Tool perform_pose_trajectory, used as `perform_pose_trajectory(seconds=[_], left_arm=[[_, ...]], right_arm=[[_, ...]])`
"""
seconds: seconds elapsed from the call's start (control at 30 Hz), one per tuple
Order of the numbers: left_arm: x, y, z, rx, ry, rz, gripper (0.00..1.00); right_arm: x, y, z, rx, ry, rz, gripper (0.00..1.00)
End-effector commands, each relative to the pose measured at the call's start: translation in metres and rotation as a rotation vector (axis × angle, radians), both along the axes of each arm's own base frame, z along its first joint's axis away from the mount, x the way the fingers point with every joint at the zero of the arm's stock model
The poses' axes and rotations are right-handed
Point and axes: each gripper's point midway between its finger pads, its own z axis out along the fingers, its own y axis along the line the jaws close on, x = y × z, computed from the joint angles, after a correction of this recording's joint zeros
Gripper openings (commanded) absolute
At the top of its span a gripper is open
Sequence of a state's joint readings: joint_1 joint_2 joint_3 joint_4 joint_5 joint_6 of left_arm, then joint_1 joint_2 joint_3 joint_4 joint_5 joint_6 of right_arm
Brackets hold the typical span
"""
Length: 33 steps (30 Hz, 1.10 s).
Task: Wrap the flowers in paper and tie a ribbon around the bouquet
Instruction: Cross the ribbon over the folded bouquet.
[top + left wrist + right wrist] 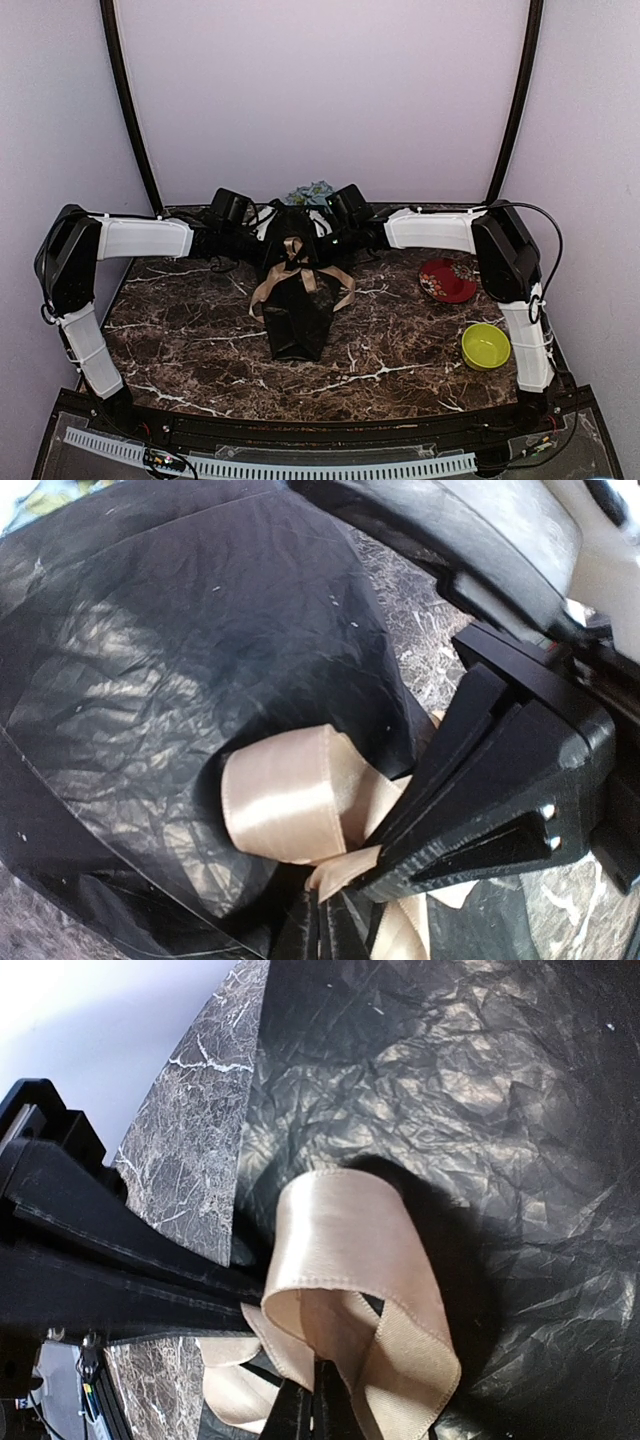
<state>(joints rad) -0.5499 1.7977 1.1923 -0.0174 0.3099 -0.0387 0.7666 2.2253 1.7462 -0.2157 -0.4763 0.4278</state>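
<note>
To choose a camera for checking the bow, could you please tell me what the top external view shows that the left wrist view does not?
Only the top external view shows the whole bouquet, a red plate and a yellow-green bowl. Only the left wrist view shows the loop of the ribbon close up, with the left gripper and the right gripper both shut on it. Both show the black paper, the ribbon and the marbled table.

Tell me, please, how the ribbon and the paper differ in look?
The ribbon is beige, the paper black. The ribbon is smooth and glossy, the paper crinkled. The ribbon is a narrow looped band, the paper a broad sheet. Both are thin and pliable.
</note>
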Motion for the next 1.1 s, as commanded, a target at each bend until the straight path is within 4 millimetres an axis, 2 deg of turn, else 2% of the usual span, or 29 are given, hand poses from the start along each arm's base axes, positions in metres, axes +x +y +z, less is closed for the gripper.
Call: perform_pose_trajectory(seconds=[0.0,0.1,0.23,0.43,0.57,0.63,0.8,0.97,1.07], left_arm=[[-0.002,-0.003,0.015,-0.013,-0.017,-0.025,0.09],[-0.005,-0.006,0.025,-0.026,-0.029,-0.055,0.19],[-0.008,-0.010,0.040,-0.043,-0.044,-0.082,0.27],[0.002,-0.010,0.050,-0.044,-0.072,-0.053,0.40],[0.016,-0.009,0.041,-0.009,-0.071,-0.017,0.43],[0.023,-0.005,0.029,0.038,-0.059,0.012,0.43],[0.032,-0.001,0.010,0.112,-0.045,0.023,0.39],[0.024,-0.006,0.004,0.097,-0.019,-0.022,0.36],[0.023,-0.003,-0.006,0.113,-0.006,-0.010,0.36]], right_arm=[[0.006,0.003,-0.006,-0.001,-0.004,-0.005,0.00],[0.007,0.005,-0.011,-0.003,0.008,-0.004,0.00],[0.008,0.007,-0.013,-0.001,0.012,0.000,0.00],[0.007,0.008,-0.015,0.003,0.016,0.004,0.00],[0.007,0.008,-0.014,0.007,0.019,0.006,0.00],[0.007,0.008,-0.014,0.009,0.019,0.006,0.00],[0.007,0.009,-0.011,0.012,0.015,0.007,0.00],[0.008,0.008,-0.009,0.013,0.014,0.004,0.00],[0.008,0.008,-0.008,0.015,0.013,0.005,0.00]])
